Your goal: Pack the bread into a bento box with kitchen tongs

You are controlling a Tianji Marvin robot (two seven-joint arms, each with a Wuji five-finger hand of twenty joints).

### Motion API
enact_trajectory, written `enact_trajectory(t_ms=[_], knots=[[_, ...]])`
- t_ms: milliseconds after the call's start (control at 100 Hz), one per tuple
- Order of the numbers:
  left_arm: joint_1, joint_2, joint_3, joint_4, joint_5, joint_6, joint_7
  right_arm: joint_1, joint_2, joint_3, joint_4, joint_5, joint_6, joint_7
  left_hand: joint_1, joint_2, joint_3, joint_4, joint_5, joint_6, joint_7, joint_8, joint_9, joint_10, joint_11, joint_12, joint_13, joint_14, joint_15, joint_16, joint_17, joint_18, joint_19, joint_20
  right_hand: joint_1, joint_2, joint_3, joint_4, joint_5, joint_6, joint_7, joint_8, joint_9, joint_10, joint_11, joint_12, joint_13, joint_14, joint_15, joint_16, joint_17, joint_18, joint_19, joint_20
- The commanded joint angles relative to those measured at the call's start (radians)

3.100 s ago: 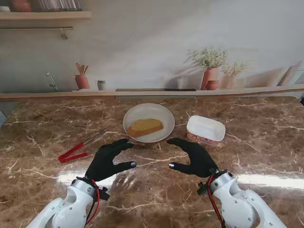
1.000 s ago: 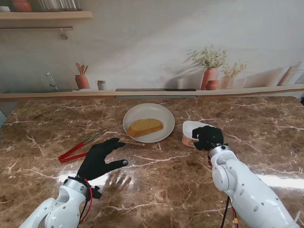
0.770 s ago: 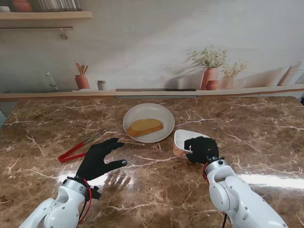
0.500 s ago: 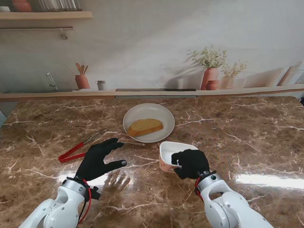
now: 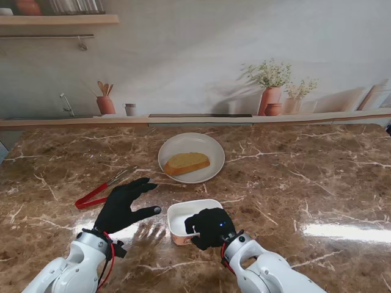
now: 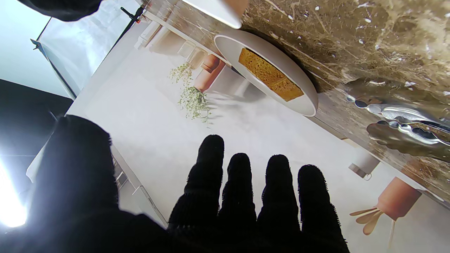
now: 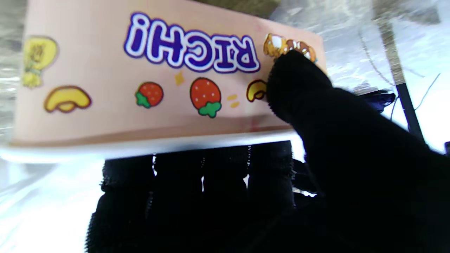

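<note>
A slice of bread point(image 5: 186, 163) point(image 6: 270, 74) lies on a white plate point(image 5: 211, 149) point(image 6: 309, 102) in the middle of the table. Red-handled tongs point(image 5: 101, 189) lie on the table to the left, their metal tips point(image 6: 404, 116) showing in the left wrist view. My left hand point(image 5: 125, 204) point(image 6: 246, 203) hovers open with spread fingers just nearer to me than the tongs, touching nothing. My right hand point(image 5: 209, 227) point(image 7: 316, 140) is shut on the wall of the pink bento box point(image 5: 186, 217) point(image 7: 140, 80), thumb outside, fingers inside, in front of the plate.
The marble table point(image 5: 305, 177) ends at a back ledge holding potted plants point(image 5: 272, 91), a utensil pot point(image 5: 105, 101) and a small cup point(image 5: 130, 109). A shelf point(image 5: 55, 21) hangs on the wall at the far left.
My right hand took hold of the bento box at the right of the plate and dragged it left and nearer to me. My left hand shifted slightly left toward the tongs.
</note>
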Motion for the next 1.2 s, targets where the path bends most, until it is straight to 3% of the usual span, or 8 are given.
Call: enact_trajectory(t_ms=[0,260,630,750,780,800,870,1190], knots=[[0.014,0.002,0.001,-0.007,0.005,0.003,0.005,0.007,-0.010,-0.021,0.006,0.018,0.011,0.029,0.028,0.032,-0.029,0.043,-0.012,-0.003,-0.021,-0.009,-0.027,-0.013,-0.019,-0.013,-0.030,-0.029,-0.014,-0.015,-0.014,-0.046,-0.016,-0.013,-0.021,0.019,0.005,-0.019,0.014,-0.001,0.022,-0.040,0.048,0.008,0.013,0.002,0.055,0.005,0.020,0.028,0.012,0.013,0.051,-0.018],[0.035,0.003,-0.014,-0.024,0.014,0.006,0.005,0.068,-0.025,-0.110,0.052,0.084,0.071,0.035,0.028,0.036,-0.030,0.043,-0.013,-0.003,-0.022,-0.010,-0.028,-0.013,-0.022,-0.014,-0.031,-0.030,-0.015,-0.016,-0.014,-0.043,-0.015,-0.012,-0.079,0.042,-0.082,-0.017,0.010,0.021,0.024,-0.073,0.054,0.016,0.008,-0.017,0.063,0.015,0.025,0.016,0.026,0.020,0.072,-0.035],[0.036,0.002,-0.013,-0.029,0.016,0.013,0.007,0.091,-0.034,-0.137,0.074,0.107,0.108,0.024,0.031,0.036,-0.032,0.042,-0.013,-0.003,-0.023,-0.010,-0.027,-0.014,-0.023,-0.015,-0.030,-0.031,-0.017,-0.017,-0.014,-0.043,-0.016,-0.013,-0.128,0.055,-0.154,0.002,-0.010,0.044,-0.015,-0.090,0.015,0.019,-0.015,-0.060,0.028,0.018,-0.007,-0.006,-0.004,0.019,0.053,-0.060],[0.034,0.002,-0.012,-0.026,0.008,0.011,0.006,0.091,-0.036,-0.139,0.078,0.106,0.110,0.011,0.032,0.036,-0.033,0.043,-0.014,-0.003,-0.023,-0.010,-0.028,-0.014,-0.023,-0.015,-0.032,-0.032,-0.018,-0.018,-0.015,-0.043,-0.018,-0.013,-0.190,0.071,-0.167,0.031,0.020,0.077,-0.175,0.007,-0.019,0.023,-0.018,-0.086,-0.001,0.023,-0.028,-0.012,-0.026,0.028,0.037,-0.068],[0.034,0.001,-0.012,-0.026,0.005,0.010,0.007,0.092,-0.037,-0.140,0.081,0.107,0.111,0.008,0.032,0.036,-0.033,0.042,-0.013,-0.003,-0.023,-0.010,-0.027,-0.014,-0.023,-0.015,-0.031,-0.032,-0.018,-0.018,-0.015,-0.043,-0.018,-0.014,-0.202,0.075,-0.170,0.044,0.027,0.084,-0.230,0.059,-0.029,0.022,-0.022,-0.090,-0.011,0.023,-0.039,-0.013,-0.033,0.030,0.030,-0.065],[0.034,0.001,-0.012,-0.026,0.005,0.010,0.007,0.093,-0.037,-0.141,0.082,0.108,0.111,0.007,0.031,0.037,-0.033,0.042,-0.014,-0.003,-0.023,-0.010,-0.027,-0.014,-0.023,-0.015,-0.031,-0.031,-0.017,-0.018,-0.015,-0.043,-0.018,-0.014,-0.214,0.081,-0.170,0.060,0.028,0.089,-0.253,0.066,-0.037,0.021,-0.026,-0.093,-0.020,0.024,-0.047,-0.016,-0.039,0.032,0.023,-0.066],[0.033,0.001,-0.013,-0.025,0.008,0.009,0.008,0.092,-0.039,-0.140,0.087,0.109,0.111,-0.002,0.030,0.038,-0.034,0.042,-0.013,-0.004,-0.023,-0.010,-0.028,-0.014,-0.023,-0.015,-0.031,-0.031,-0.017,-0.018,-0.016,-0.042,-0.019,-0.014,-0.249,0.090,-0.168,0.124,0.025,0.104,-0.374,0.198,-0.075,0.022,-0.046,-0.107,-0.054,0.024,-0.080,-0.024,-0.060,0.035,0.002,-0.061],[0.040,0.001,-0.021,-0.029,0.008,0.005,0.008,0.039,-0.041,-0.087,0.033,0.103,0.092,-0.030,0.032,0.036,-0.035,0.043,-0.011,-0.004,-0.020,-0.009,-0.025,-0.013,-0.022,-0.014,-0.032,-0.031,-0.017,-0.017,-0.016,-0.040,-0.020,-0.014,-0.314,0.121,-0.204,0.128,-0.125,0.137,-0.517,0.175,-0.243,0.027,-0.160,-0.206,-0.186,0.032,-0.236,-0.083,-0.155,0.039,-0.090,-0.051]])
